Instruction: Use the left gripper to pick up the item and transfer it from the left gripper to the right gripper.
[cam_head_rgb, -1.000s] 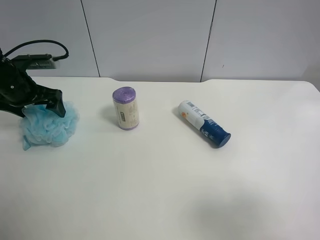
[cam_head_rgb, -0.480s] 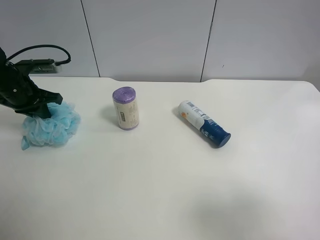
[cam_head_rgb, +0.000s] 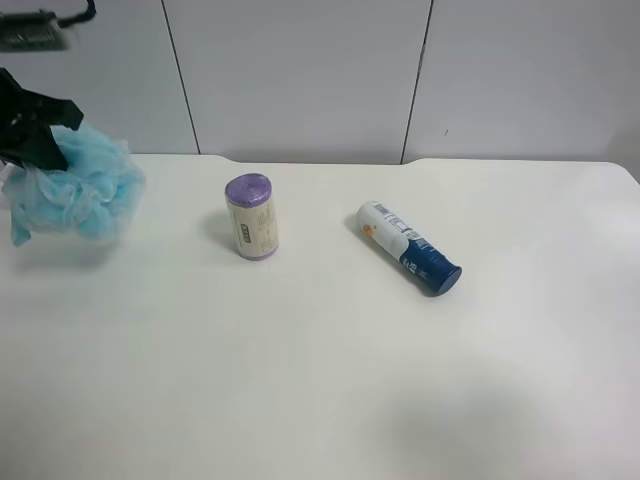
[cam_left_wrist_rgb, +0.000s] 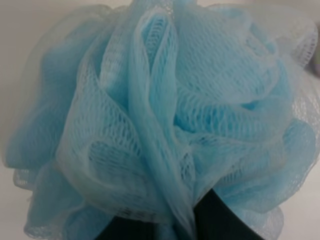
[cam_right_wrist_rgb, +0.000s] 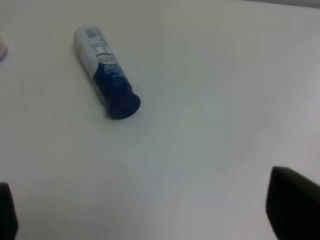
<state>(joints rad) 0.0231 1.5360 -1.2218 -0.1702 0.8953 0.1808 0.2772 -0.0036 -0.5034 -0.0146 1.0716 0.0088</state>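
1. Blue mesh fills the left wrist view. The pouf (cam_left_wrist_rgb: 165, 115) is bunched in the left tool (cam_left_wrist_rgb: 165, 227), whose black jaws are pinched narrow on a gather of netting. The ball hangs below and ahead of that tool, clear of the surface (cam_head_rgb: 330, 380).
2. The right tool (cam_right_wrist_rgb: 150, 210) stands wide and empty above bare surface, with the white-and-navy tube (cam_right_wrist_rgb: 106, 72) lying ahead of it.
3. For the carry, a firm pinch and a level path seem wise, since the mesh is springy and a thin gather could slip out.
4. For the handover, turn the ball's bulk toward the right tool's open jaws — they should close on netting, not on the left jaws.
5. The wall and the surface's back edge look close behind the left tool, so it should move forward and across.
6. The purple-topped roll (cam_head_rgb: 250, 217) stands upright beside the likely path toward the right tool — passing above its top looks safer. In front of the roll and tube the surface lies open.
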